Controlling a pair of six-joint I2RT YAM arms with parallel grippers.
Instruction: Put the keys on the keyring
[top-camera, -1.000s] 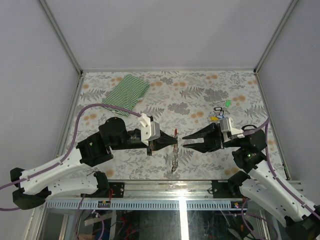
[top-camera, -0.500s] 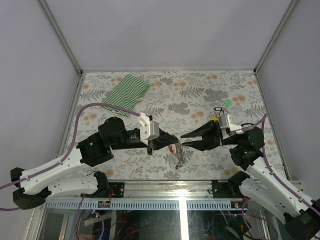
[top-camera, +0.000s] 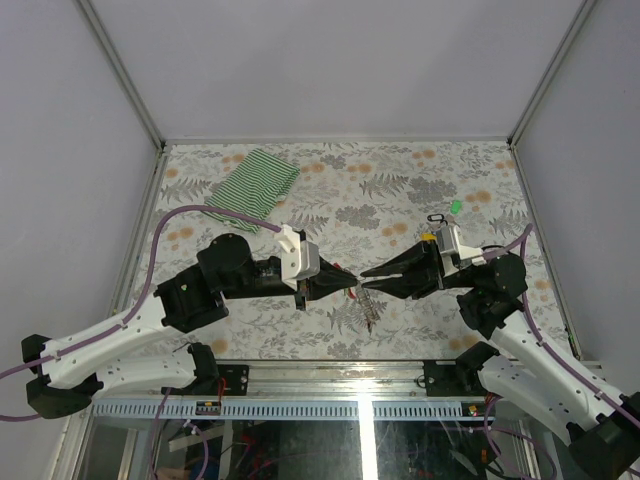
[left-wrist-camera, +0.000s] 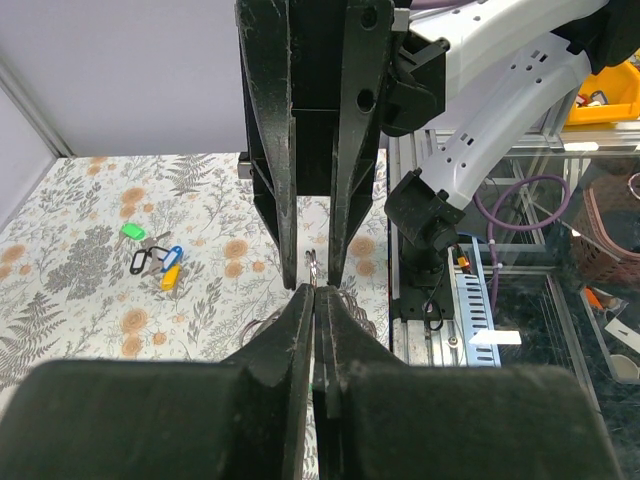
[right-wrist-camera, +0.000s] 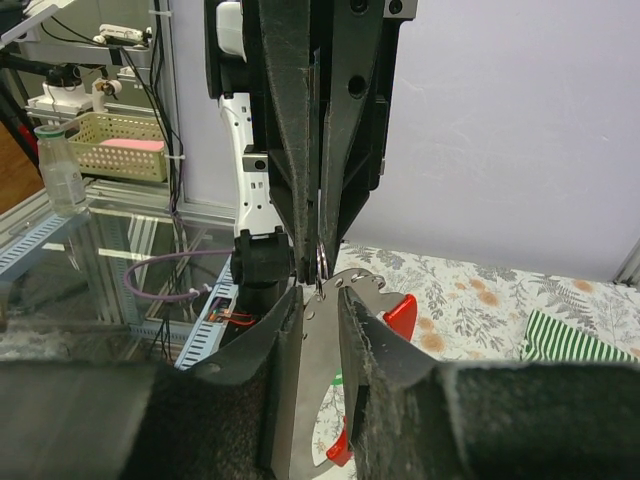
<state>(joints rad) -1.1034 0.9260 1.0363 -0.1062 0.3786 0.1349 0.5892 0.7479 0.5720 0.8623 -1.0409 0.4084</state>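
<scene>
While peering down from overhead, spot the left claw (top-camera: 350, 283) and the right claw (top-camera: 364, 279) nose to nose just below the middle of the frame, tips all but touching above the flowered table (top-camera: 380, 190). Shut tight on the left: fingers pressed flat together at the bottom of the left wrist shot, nipping the thin wire loop at the top end of the keyring (right-wrist-camera: 312, 380). On the right: jaws standing a little apart, silvery strip of that keyring running straight down the gap between them, low centre of the right wrist shot, red curve poking out just to the right. Pinched there, or merely lying between the fingers? Cannot tell. More silvery metal dangling just beneath the meeting tips overhead. Over at the right of the overhead frame, above the right wrist, one green-tagged key (top-camera: 455, 206) flat on the table, well apart from the keyring. Near it, a black clip (left-wrist-camera: 145, 262) with a blue tag (left-wrist-camera: 172, 255) and a yellow tag (left-wrist-camera: 170, 277) up against it. Upper left of the overhead frame, a striped cloth (top-camera: 255, 180), green and white, near the back edge.
</scene>
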